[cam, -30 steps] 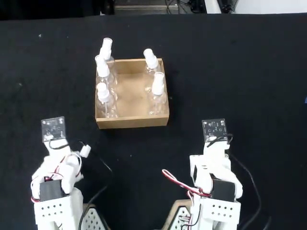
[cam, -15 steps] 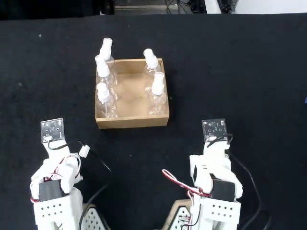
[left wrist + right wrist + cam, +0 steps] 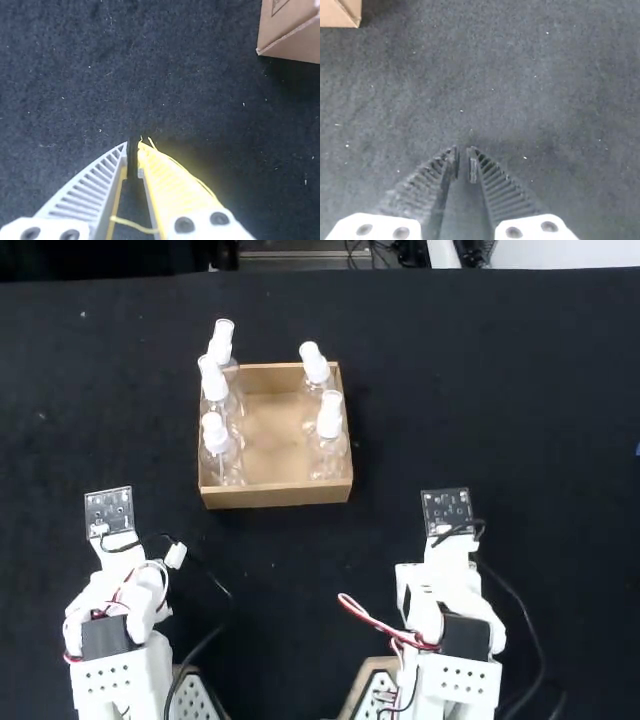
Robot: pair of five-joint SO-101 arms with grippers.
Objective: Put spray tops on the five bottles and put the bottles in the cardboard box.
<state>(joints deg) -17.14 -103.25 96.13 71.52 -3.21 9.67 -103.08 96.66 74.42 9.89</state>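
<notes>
Left tool (image 3: 134,150): one grey ribbed finger, one yellow ribbed finger, tips pressed together. Nothing between them. It points down at the black cloth-covered counter (image 3: 100,75), tips close above the cloth.

Right tool (image 3: 461,162): two dark ribbed fingers, drawn in to a thin slit at the tips. Nothing held. It also hangs low over the counter.

Ahead of the left tool and off toward the right tool's side: a corner of the shallow brown cardboard box (image 3: 292,30), standing on the cloth well apart from the tips. Ahead of the right tool and off toward the left tool's side, another corner of the same box (image 3: 337,12), again well apart.

High view: both arms are folded back near their bases at the near edge of the counter, left arm (image 3: 110,610) and right arm (image 3: 445,610) side by side. The box (image 3: 275,495) sits beyond them, between the two lines of reach and somewhat nearer the left tool's line.

Inside the box: five clear plastic bottles, each upright and carrying a white spray top. The row of three bottles (image 3: 215,400) stands along the wall on the left tool's side. The pair of bottles (image 3: 325,430) stands along the wall on the right tool's side. Bare cardboard floor between the two groups.

A small white connector (image 3: 177,556) hangs on a wire beside the left arm.
</notes>
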